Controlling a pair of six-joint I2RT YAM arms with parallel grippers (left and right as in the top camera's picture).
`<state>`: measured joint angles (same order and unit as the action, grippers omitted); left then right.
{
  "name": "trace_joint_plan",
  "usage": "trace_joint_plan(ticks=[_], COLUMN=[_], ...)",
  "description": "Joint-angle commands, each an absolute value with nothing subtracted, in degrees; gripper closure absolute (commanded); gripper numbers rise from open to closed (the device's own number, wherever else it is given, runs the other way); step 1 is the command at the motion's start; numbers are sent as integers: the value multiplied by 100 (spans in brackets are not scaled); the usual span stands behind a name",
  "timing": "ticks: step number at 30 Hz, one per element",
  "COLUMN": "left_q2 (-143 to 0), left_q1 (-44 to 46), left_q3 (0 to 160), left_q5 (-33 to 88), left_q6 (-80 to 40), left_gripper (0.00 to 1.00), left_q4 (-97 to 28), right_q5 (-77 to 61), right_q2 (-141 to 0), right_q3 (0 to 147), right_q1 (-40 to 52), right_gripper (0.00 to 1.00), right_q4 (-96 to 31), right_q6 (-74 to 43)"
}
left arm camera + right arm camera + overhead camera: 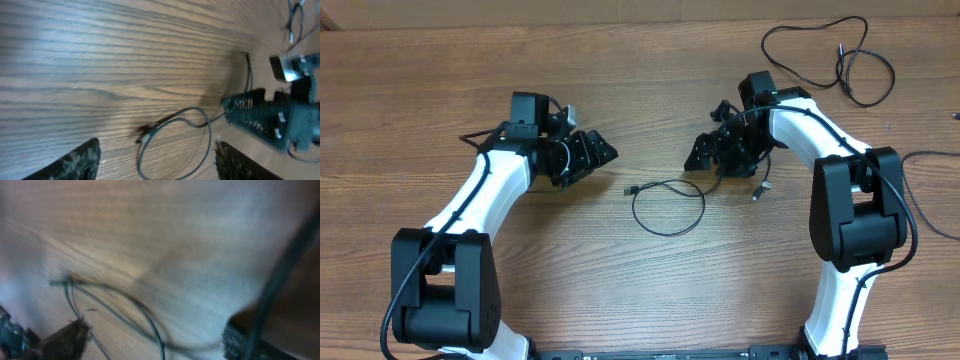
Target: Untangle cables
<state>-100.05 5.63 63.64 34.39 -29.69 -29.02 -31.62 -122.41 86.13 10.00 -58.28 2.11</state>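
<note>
A thin black cable (668, 207) lies in a loose loop at the table's middle, its plug end (632, 189) pointing left. My left gripper (599, 154) is open just left of the loop. In the left wrist view the loop (202, 131) and plug lie between and ahead of the open fingers (156, 161). My right gripper (701, 152) is open at the loop's right end. The blurred right wrist view shows cable strands (150, 316) running between its spread fingers (157, 336). A short plug end (759, 190) hangs below the right wrist. A second cable (840, 58) lies at the far right.
A third black cable (932, 195) lies at the right edge. The right gripper's finger (255, 116) shows in the left wrist view, facing the left gripper across the loop. Both arm bases stand at the near edge.
</note>
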Motion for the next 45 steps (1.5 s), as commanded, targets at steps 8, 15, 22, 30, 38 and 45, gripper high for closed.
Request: trace_joint_plan(ticks=[8,15,22,30,38,45], left_q2=[-10040,-10040,-10040,-10040,-10040,-10040], left_q1=[484,484,478,478,480,480], left_q3=[6370,6368,6368,6368,6368,6368], left_q5=[3059,2781,2639,2637,2637,2637], left_q6=[-2956,-2956,-2956,-2956,-2956,-2958], left_gripper=[16,13,9,0,1,0], left_q4=[-2961,-2961,-2982,-3022,-3024,-3020], right_q5=[-2060,-237,99,613,685,707], right_q2=[-12254,-12261,-12403,-12416,-12175,-11430], right_q3=[8552,8545,8458,7859,8403,8687], right_q1=[1885,2779,3310,3391,2580,1337], right_gripper=[0,0,0,96,96,96], right_q4=[-6020,-5557,-5321,-4786,-5555,-5894], right_q6=[1354,744,744,49,-495,-263])
